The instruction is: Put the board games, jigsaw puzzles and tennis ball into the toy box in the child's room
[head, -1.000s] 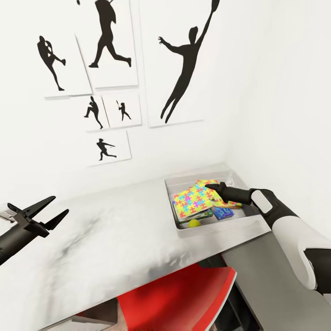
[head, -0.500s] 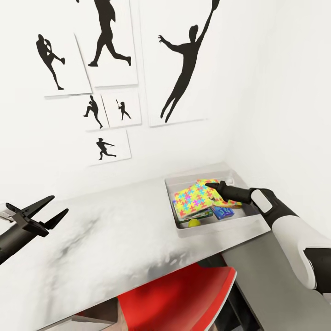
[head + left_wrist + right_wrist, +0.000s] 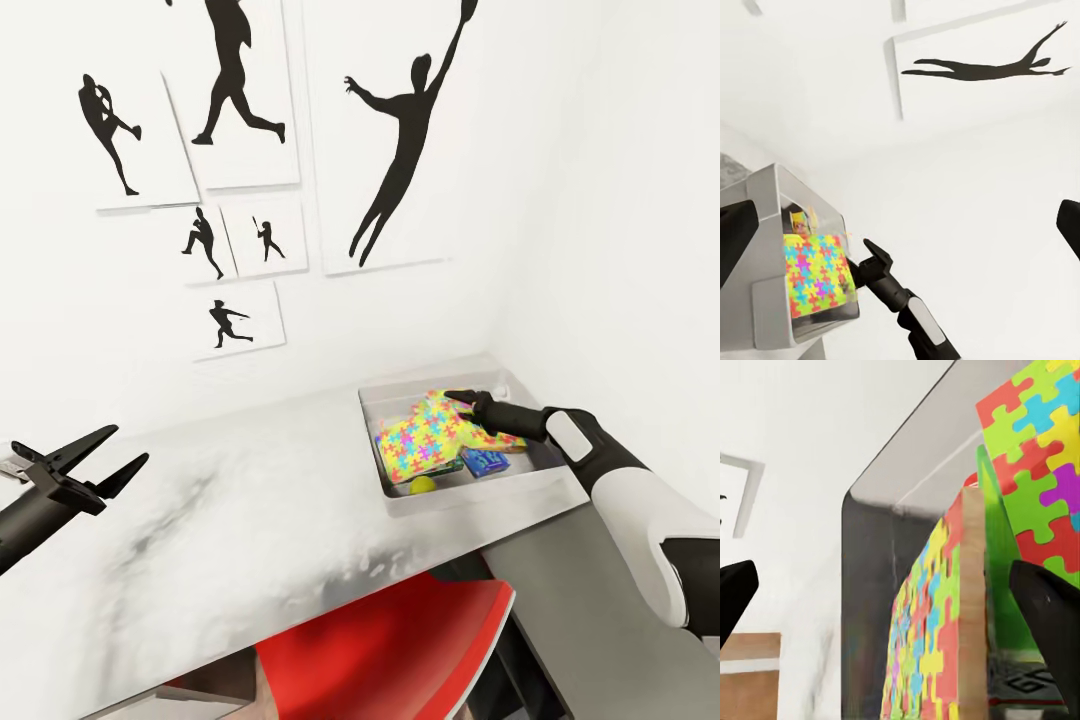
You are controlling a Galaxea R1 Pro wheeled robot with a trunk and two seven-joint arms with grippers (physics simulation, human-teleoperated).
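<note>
Toy box [image 3: 400, 500], light grey, sloping sides, sits at the far right corner of the worktop [image 3: 250, 520], close to both walls. Inside it: one jigsaw puzzle [image 3: 425, 440] lying tilted across the top of the pile, multicoloured pieces facing up; a second jigsaw puzzle [image 3: 1042, 472] shows in the right wrist view, propped at an angle just beside the first, whose thin wooden edge faces the camera. Under the puzzles a green-edged board game [image 3: 440, 468] is partly visible, and a blue board game [image 3: 487, 461] lies toward the box's right end. Tennis ball [image 3: 424, 485] rests on the box floor against the near wall, at the front of the pile. Right hand [image 3: 462, 398] reaches into the box from the right, over the upper edge of the tilted puzzle; its dark fingers appear spread in the wrist view, with nothing pinched between them, though contact with the puzzle cannot be judged. Left hand [image 3: 112, 449] hangs above the worktop's left end, well apart from the box, fingers spread wide and empty. Red chair seat [image 3: 390, 650] tucked under the worktop's near edge. White wall behind carries black baseball-player silhouette pictures [image 3: 400, 140].
</note>
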